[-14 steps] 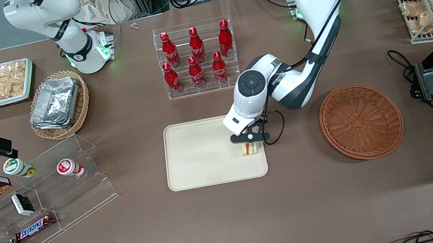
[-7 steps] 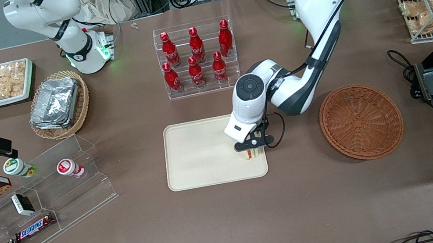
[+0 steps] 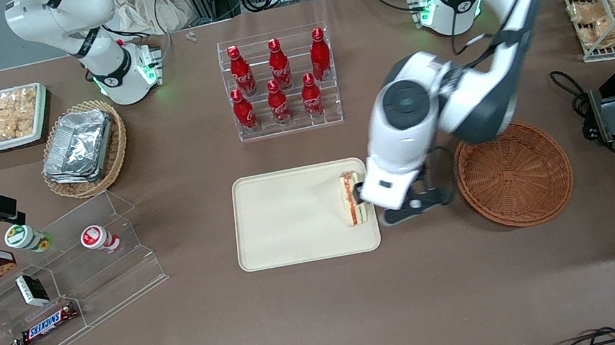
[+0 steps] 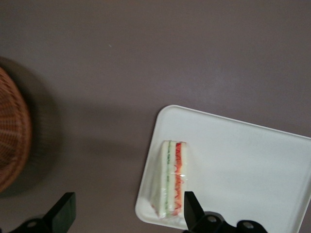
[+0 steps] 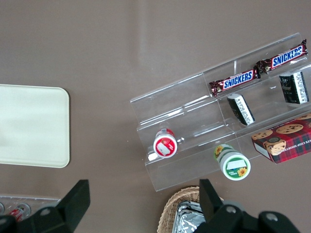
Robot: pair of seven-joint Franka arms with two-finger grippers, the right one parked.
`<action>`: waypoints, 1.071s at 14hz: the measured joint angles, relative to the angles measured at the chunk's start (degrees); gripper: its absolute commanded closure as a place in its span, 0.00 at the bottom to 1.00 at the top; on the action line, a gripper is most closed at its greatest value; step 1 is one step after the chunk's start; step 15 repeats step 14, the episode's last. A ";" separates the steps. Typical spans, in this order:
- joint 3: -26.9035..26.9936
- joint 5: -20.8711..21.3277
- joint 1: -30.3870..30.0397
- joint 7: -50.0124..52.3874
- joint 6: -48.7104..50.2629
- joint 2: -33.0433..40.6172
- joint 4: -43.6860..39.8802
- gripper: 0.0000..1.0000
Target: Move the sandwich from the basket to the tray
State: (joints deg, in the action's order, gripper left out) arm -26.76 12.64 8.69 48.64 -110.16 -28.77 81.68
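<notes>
The sandwich (image 3: 351, 199) lies on the tray (image 3: 284, 221), at the tray's edge nearest the basket (image 3: 513, 173), which holds nothing. The gripper (image 3: 408, 205) hangs above the desk (image 3: 333, 319) between tray and basket, just beside the sandwich, its fingers (image 4: 62, 213) spread wide and gripping nothing

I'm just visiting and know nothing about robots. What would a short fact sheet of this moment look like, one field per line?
sandwich: lying on the tray, near its edge toward the basket
tray: flat, cream, holds only the sandwich
basket: brown wicker, empty, beside the tray
gripper: open, holding nothing, raised above the table between tray and basket
job status: sandwich looks delivered
nearby: red bottles in a clear rack, farther from the front camera than the tray
</notes>
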 measured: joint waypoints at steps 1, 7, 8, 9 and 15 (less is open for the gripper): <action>-0.01 -2.65 -2.40 -4.75 3.98 2.43 -0.25 0.00; 6.73 -12.99 -9.32 -25.71 25.22 16.91 -0.14 0.00; 9.80 -13.63 -9.05 -28.35 27.23 19.44 0.45 0.00; 12.51 -13.98 -8.92 -30.88 28.48 22.26 1.80 0.00; 16.51 -14.08 -8.87 -34.62 27.27 33.96 12.59 0.00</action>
